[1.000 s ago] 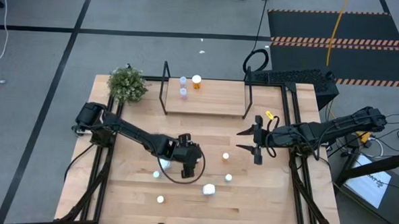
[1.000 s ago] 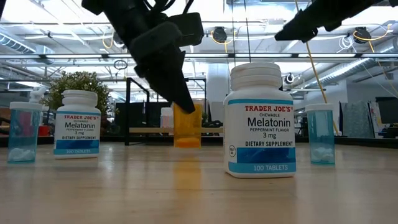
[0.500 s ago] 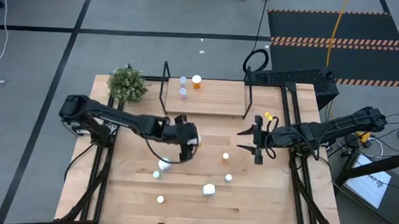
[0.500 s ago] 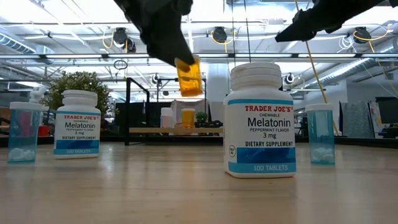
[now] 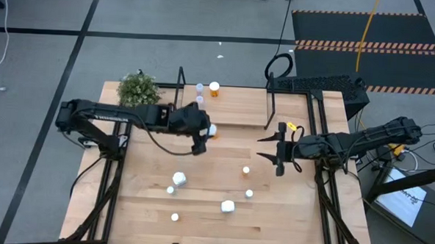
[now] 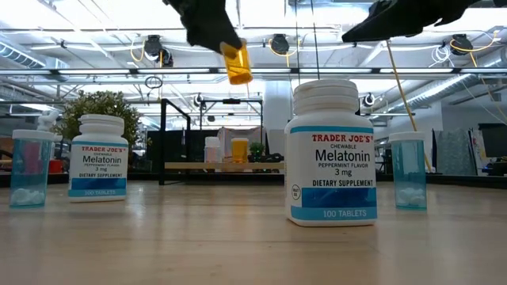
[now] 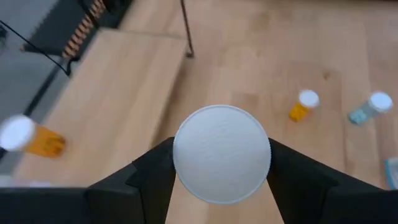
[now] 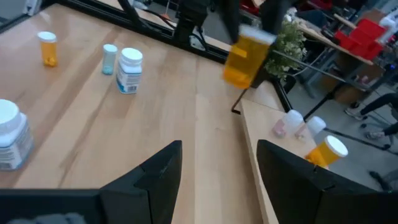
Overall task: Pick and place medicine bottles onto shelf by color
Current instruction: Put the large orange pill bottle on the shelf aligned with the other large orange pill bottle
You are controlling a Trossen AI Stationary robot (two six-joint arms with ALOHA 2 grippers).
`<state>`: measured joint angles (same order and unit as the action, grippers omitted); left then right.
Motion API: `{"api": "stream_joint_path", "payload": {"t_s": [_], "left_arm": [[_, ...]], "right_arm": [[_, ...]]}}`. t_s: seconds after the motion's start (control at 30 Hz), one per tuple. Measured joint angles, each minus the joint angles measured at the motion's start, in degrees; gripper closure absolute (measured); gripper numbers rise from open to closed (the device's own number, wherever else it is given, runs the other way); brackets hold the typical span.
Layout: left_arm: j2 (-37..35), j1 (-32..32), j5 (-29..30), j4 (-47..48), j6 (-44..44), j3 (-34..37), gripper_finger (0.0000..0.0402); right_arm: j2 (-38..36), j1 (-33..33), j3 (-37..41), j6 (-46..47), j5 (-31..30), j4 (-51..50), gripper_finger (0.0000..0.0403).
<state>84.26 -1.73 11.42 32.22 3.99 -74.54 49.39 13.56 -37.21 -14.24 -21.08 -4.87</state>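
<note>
My left gripper is shut on an orange medicine bottle with a white cap, high above the table and just in front of the shelf. The shelf bears an orange bottle and two pale ones near its far left. Several more medicine bottles stand on the table: a white one, a small orange one, a pale blue one. My right gripper hovers open near the table's right side with nothing in it. My left gripper pinches the orange bottle at its white cap, one finger on each side. The fingers slant down toward the right, and the bottle runs along them, its cap end toward the wrist. It hangs tilted below the fingers, lifted clear of the table.
A small green plant stands at the far left corner beside the shelf's black frame upright. Two large white Melatonin bottles and two blue vials stand close to the low camera. The shelf's right half is bare board.
My left gripper has risen and swung toward the far edge and the shelf, still shut on the orange bottle. The bottle, which stood on the table a second ago, now hangs tilted well above it.
</note>
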Motion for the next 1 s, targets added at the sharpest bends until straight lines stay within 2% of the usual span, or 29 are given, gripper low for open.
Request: {"api": "stream_joint_path", "payload": {"t_s": [0.23, 0.47, 1.0], "left_arm": [[0.03, -5.41, 0.02, 3.02, -3.61, -4.82, 0.0174], [0.43, -10.58, 0.07, 1.37, -3.91, -5.41, 0.0174], [12.69, -18.36, 0.05, -1.11, -5.32, -5.40, 0.0174]], "right_arm": [[0.00, -1.55, 0.00, 1.57, 0.07, -0.11, 0.0200], [0.00, -1.52, 0.00, 2.62, 0.11, -0.12, 0.0200], [0.00, -1.52, 0.04, 3.05, 0.15, -1.50, 0.0200]]}}
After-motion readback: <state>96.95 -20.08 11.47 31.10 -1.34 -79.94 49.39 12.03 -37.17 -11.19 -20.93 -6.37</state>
